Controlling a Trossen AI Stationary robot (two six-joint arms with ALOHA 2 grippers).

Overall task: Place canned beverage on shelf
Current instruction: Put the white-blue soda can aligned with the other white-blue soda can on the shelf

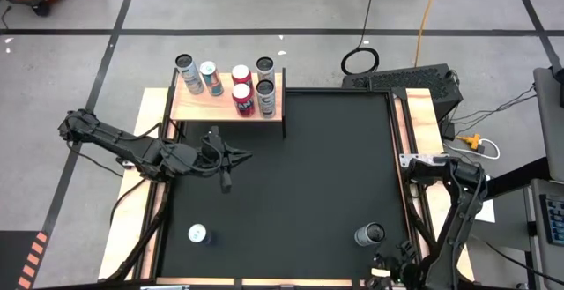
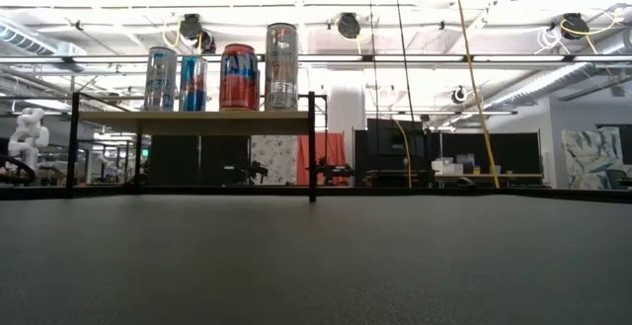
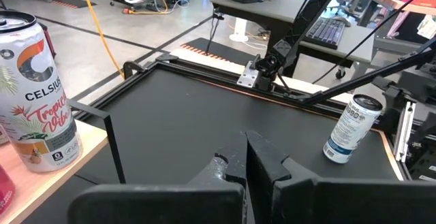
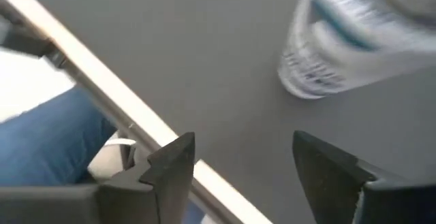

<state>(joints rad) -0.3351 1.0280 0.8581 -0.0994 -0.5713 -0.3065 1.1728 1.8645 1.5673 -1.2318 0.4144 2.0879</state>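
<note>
The shelf [image 1: 211,107], a pale wood board on a thin black frame, stands at the mat's far edge and carries several upright cans [image 2: 240,76]. Two more cans stand on the black mat: one near the front left [image 1: 197,234], one near the front right [image 1: 370,234]. My right gripper [image 4: 242,142] hovers open beside the front right can [image 4: 361,40], which lies beyond its fingertips, not between them. My left gripper [image 3: 245,156] hangs shut and empty over the mat's left middle [image 1: 236,159], in front of the shelf.
Narrow wooden strips [image 1: 421,131] edge the black mat. A keyboard lies off to the right, and cables [image 1: 405,83] lie past the far right corner. A person's leg in blue jeans [image 4: 48,135] shows just beyond the mat's edge by my right gripper.
</note>
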